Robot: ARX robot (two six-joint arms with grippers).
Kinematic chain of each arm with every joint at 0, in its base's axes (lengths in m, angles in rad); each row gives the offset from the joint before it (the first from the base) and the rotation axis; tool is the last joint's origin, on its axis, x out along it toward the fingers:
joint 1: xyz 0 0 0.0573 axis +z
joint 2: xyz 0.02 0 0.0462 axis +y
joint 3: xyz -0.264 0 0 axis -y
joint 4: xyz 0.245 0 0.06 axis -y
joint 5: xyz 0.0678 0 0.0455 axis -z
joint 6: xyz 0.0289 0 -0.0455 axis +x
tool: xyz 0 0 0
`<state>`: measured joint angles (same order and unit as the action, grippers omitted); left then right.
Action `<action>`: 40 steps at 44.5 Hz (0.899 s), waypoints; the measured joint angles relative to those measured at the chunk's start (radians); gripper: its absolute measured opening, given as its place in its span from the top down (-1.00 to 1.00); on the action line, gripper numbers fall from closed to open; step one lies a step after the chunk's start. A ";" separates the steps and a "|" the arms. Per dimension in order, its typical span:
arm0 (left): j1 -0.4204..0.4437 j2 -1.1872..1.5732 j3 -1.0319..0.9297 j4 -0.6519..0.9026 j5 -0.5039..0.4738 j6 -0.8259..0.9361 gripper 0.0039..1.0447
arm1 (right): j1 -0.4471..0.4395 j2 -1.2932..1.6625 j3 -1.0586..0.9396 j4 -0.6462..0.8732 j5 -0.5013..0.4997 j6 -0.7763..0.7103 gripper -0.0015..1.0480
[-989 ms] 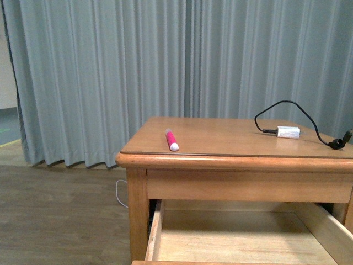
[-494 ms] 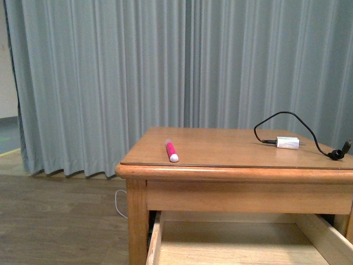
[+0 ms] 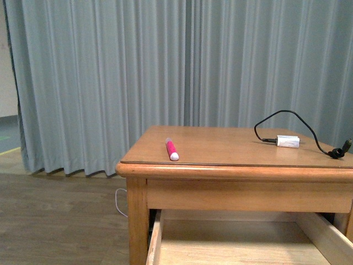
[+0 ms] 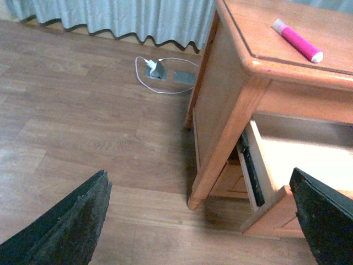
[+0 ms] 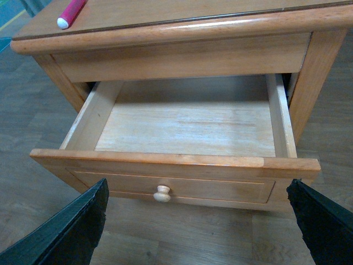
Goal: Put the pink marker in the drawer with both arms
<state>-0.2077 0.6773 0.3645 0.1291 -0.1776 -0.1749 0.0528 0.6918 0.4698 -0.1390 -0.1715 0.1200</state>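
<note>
The pink marker (image 3: 171,149) lies on the cabinet top near its left front corner, white cap end toward me; it also shows in the left wrist view (image 4: 298,41) and at the edge of the right wrist view (image 5: 71,13). The drawer (image 5: 165,164) is pulled out, its pale inside bare, round knob (image 5: 161,193) on its front. My left gripper (image 4: 201,221) is open, high over the floor beside the cabinet's left leg. My right gripper (image 5: 198,221) is open in front of the drawer front, nothing between its fingers. Neither arm shows in the front view.
A white charger (image 3: 287,141) with a looping black cable (image 3: 287,118) lies on the cabinet top at the right. A floor socket with a white cord (image 4: 157,70) sits behind the cabinet's left side. Grey curtains (image 3: 110,72) hang behind.
The front view has shifted: the cabinet top sits lower in the picture than a second ago, and less of the drawer shows. The marker and charger lie as before.
</note>
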 joint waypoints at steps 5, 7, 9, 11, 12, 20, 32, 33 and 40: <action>-0.014 0.208 0.128 0.074 0.006 0.029 -0.89 | 0.000 0.000 0.000 0.000 0.000 0.000 -0.84; -0.022 0.288 0.185 0.089 0.004 0.041 -0.89 | 0.000 0.000 0.000 0.000 0.000 0.000 -0.84; -0.033 0.363 0.244 0.098 0.003 0.052 -0.89 | 0.000 0.000 0.000 0.000 0.000 0.000 -0.84; -0.047 0.448 0.322 0.100 0.003 0.064 -0.89 | 0.000 0.000 0.000 0.000 0.000 0.000 -0.84; -0.052 0.479 0.353 0.100 0.003 0.067 -0.89 | 0.000 0.000 0.000 0.000 0.000 0.000 -0.84; -0.094 0.731 0.634 0.047 0.000 0.085 -0.89 | 0.000 0.000 0.000 0.000 0.000 0.000 -0.84; -0.137 1.014 0.965 -0.081 -0.006 0.080 -0.89 | 0.000 0.000 0.000 0.000 0.000 0.000 -0.84; -0.141 1.033 0.988 -0.091 -0.007 0.080 -0.89 | 0.000 0.000 0.000 0.000 0.000 0.000 -0.84; -0.171 1.172 1.159 -0.164 -0.014 0.075 -0.89 | 0.000 0.000 0.000 0.000 0.000 0.000 -0.84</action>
<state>-0.3782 1.8488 1.5234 -0.0349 -0.1913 -0.1001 0.0528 0.6918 0.4698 -0.1390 -0.1715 0.1204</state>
